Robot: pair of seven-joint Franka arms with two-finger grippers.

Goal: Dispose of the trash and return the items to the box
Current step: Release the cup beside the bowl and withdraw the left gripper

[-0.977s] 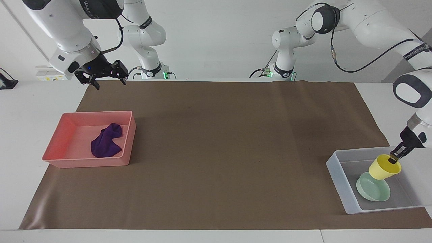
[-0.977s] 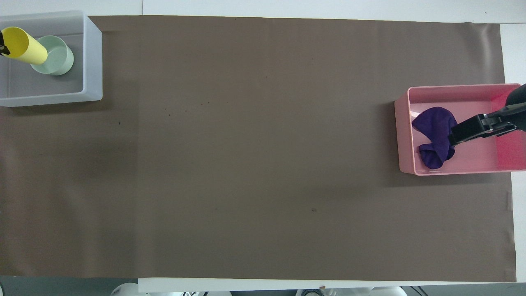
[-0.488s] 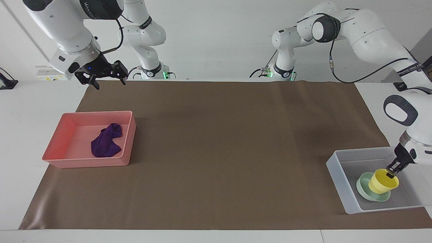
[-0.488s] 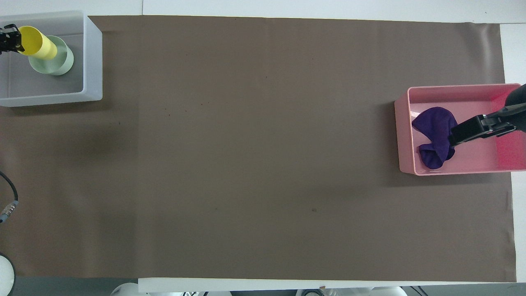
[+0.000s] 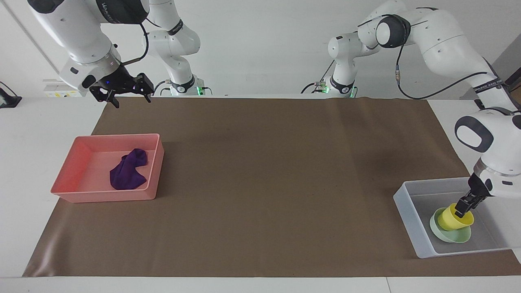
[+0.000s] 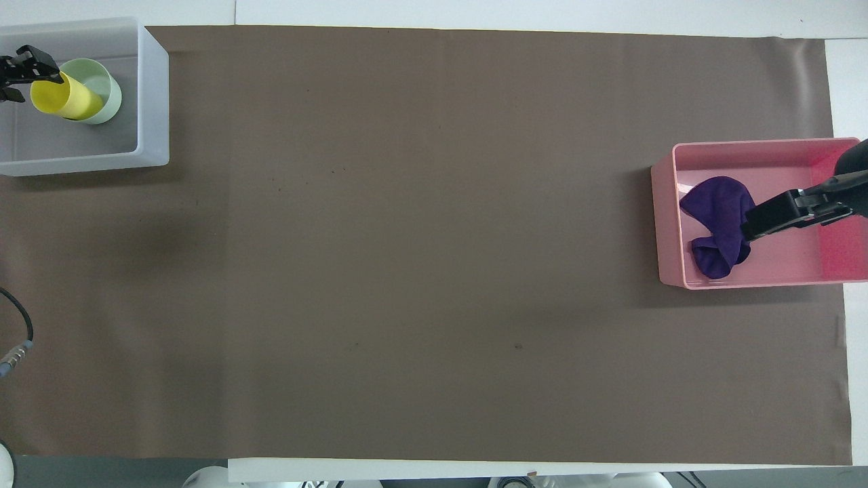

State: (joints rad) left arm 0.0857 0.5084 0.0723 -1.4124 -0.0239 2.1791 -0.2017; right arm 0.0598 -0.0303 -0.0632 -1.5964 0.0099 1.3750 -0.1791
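Left tool (image 5: pixel 465 206) releases yellow cup (image 5: pixel 452 218) in bowl (image 5: pixel 447 235); right tool (image 5: pixel 127 92) open.

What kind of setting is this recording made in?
Most likely a robotics lab bench, not a home. Two white arms are mounted at a white table covered by a brown mat, against plain walls. The only props are a pink tray, a translucent bin, a cloth, a cup and a bowl.
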